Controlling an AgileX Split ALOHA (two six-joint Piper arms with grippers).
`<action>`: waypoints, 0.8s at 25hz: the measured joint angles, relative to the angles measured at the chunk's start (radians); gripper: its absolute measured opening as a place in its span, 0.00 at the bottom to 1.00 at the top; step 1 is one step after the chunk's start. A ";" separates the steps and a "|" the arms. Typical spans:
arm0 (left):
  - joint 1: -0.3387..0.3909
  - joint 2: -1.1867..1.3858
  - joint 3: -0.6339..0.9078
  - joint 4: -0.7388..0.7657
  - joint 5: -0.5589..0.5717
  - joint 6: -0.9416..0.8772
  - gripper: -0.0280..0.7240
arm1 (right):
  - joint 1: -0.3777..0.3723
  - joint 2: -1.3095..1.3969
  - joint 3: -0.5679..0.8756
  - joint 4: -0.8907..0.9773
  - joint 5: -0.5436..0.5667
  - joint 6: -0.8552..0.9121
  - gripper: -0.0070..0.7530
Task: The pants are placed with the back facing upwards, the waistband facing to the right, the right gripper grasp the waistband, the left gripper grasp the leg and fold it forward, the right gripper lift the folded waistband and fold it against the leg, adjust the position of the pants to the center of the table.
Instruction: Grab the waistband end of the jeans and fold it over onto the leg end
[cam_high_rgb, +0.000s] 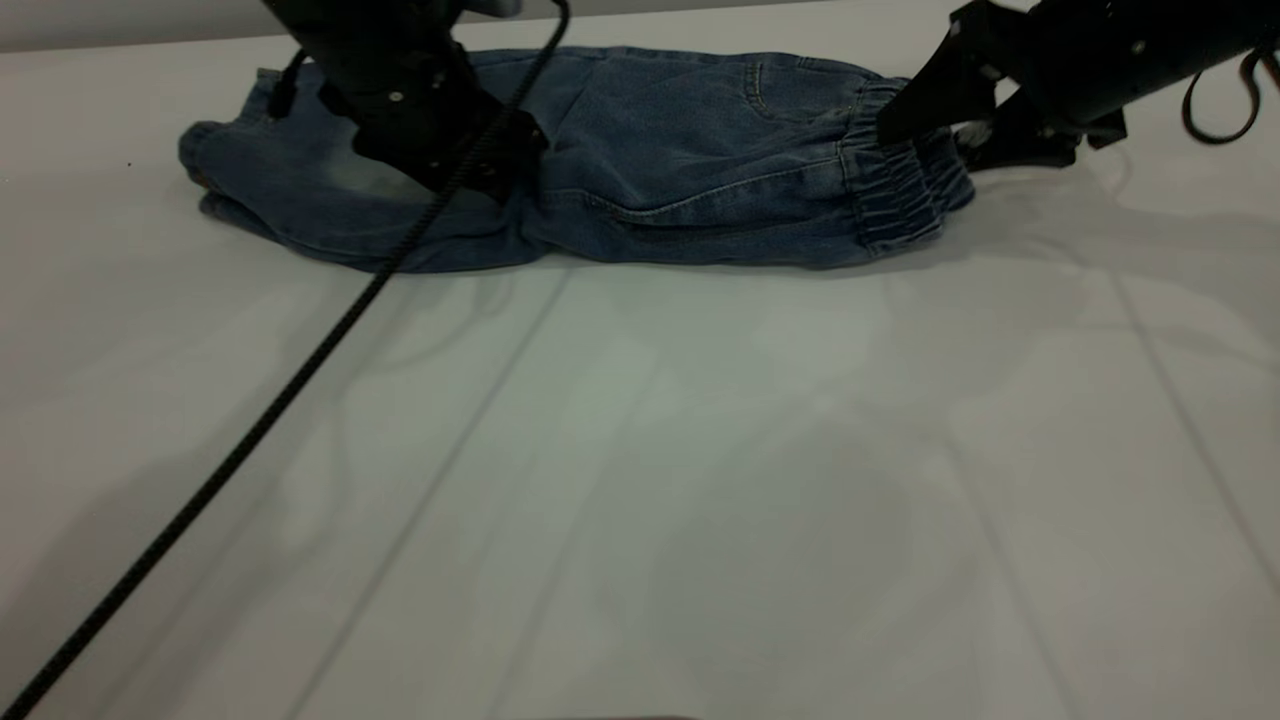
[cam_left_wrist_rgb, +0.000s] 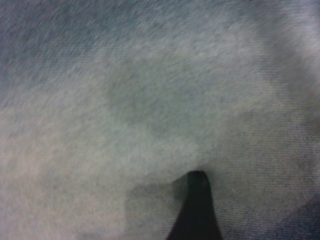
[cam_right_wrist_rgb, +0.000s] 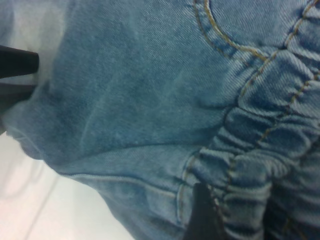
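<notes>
The pants (cam_high_rgb: 650, 180) lie folded lengthwise at the table's (cam_high_rgb: 700, 480) far edge. The left gripper (cam_high_rgb: 470, 165) presses the leg, grip unclear; the right gripper (cam_high_rgb: 915, 135) is closing on the waistband (cam_high_rgb: 905, 195).

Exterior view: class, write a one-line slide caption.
Folded pants at the table's far edge, left gripper on the leg end, right gripper at the waistband.

My left gripper (cam_high_rgb: 470, 165) is black and blocky, studded with small silver screws, trailing a thick braided black cable (cam_high_rgb: 250, 440). My right gripper (cam_high_rgb: 925, 125) is black too, with pointed dark jaws.
</notes>
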 joint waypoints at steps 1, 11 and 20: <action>-0.007 0.001 -0.005 0.000 0.001 0.000 0.76 | 0.004 0.006 0.000 0.007 0.000 0.000 0.59; -0.021 0.005 -0.022 0.000 0.038 0.001 0.76 | 0.018 0.010 0.000 0.016 -0.034 0.005 0.11; -0.024 -0.008 -0.146 0.044 0.319 0.001 0.76 | -0.070 -0.108 0.000 -0.184 -0.017 0.150 0.09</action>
